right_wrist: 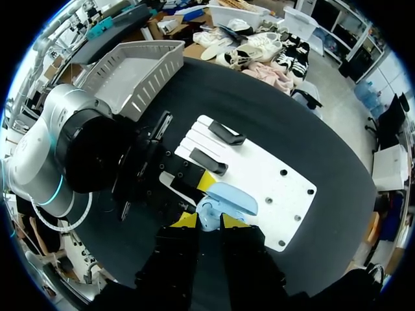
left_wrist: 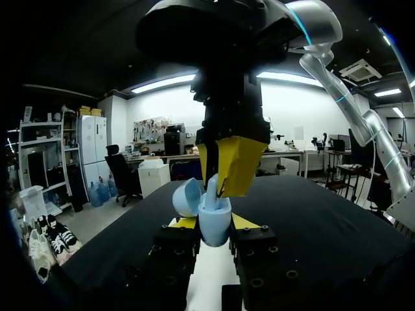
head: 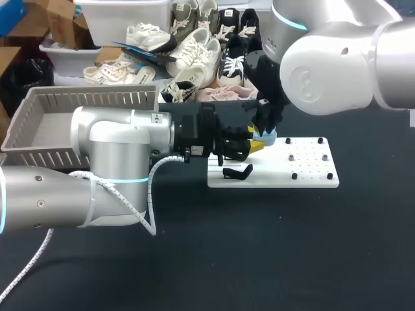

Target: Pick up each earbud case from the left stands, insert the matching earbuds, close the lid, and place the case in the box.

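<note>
Left claw (left_wrist: 214,222) — gripping: both yellow tips press the sides of a pale-blue earbud case (left_wrist: 214,234), which sits upright between them.
Case lid (left_wrist: 187,196) — hinged open, tilted back to one side of the body.
Right claw (right_wrist: 207,221) — comes down on the case from above, with its yellow tips close together and pinched on a small pale-blue earbud (left_wrist: 212,186). The earbud's stem stands up out of the case's open mouth. The two claws meet at the case, the left one level and the right one pointing down.
Position of the case: held in the air above the left part of the white board (head: 305,170), clear of its surface.
White board: flat on the table (head: 259,246), dotted with small black pegs toward its right end.
Stands: one black stand (head: 238,172) on the board's left end, just below the left claw in the head view. The right wrist view shows two (right_wrist: 227,133) side by side, both bare.
Box (head: 39,107): grey with slatted walls, at the table's far left, behind the left arm and well apart from the board.
</note>
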`<state>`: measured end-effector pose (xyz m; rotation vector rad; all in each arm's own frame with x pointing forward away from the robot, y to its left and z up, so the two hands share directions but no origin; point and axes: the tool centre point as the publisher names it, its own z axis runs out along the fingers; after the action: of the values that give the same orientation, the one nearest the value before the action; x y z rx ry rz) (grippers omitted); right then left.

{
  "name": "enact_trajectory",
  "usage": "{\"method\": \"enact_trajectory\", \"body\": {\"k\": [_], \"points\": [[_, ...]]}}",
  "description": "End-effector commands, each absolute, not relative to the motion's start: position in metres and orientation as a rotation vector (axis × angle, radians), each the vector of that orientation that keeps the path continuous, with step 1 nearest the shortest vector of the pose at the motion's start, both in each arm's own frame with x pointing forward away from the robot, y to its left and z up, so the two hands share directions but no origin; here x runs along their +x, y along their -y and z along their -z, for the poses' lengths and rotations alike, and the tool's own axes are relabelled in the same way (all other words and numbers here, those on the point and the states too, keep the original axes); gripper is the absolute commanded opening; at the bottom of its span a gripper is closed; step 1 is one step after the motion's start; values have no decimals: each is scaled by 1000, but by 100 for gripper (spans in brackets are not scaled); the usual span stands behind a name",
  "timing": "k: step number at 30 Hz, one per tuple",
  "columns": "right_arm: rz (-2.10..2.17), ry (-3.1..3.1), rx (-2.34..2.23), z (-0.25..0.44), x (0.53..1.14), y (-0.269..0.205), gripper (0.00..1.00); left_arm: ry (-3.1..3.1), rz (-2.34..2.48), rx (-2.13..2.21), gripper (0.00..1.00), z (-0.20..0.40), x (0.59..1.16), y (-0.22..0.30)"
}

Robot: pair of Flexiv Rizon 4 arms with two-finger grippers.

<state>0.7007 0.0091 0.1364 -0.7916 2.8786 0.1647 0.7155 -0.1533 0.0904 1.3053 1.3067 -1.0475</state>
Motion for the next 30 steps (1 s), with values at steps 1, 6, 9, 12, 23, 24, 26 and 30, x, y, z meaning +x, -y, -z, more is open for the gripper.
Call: {"method": "enact_trajectory", "body": {"k": [1, 6, 9, 12, 23, 24, 26, 30], "points": [[-149, -2881, -788, -136, 700, -12, 0, -1307, 1043, 1301, 0, -90, 715, 153], [-143, -2882, -790, -137, 701, -13, 0, -1307, 1043, 1301, 0, -90, 715, 153], [-142, -2884, -788, -137, 701, -13, 0, -1307, 1043, 1301, 0, -90, 715, 153], [-141, -2887, -786, -137, 701, -13, 0, -1307, 1043, 1301, 0, -90, 715, 153], [-138, -2886, -787, -138, 702, -14, 11, -1307, 1043, 1301, 0, -90, 715, 153], [-137, -2885, -788, -138, 702, -14, 12, -1307, 1043, 1301, 0, -90, 715, 153], [-134, -2886, -790, -138, 703, -14, 12, -1307, 1043, 1301, 0, -90, 715, 153], [-130, -2889, -796, -138, 703, -16, 13, -1307, 1043, 1301, 0, -90, 715, 153]]}}
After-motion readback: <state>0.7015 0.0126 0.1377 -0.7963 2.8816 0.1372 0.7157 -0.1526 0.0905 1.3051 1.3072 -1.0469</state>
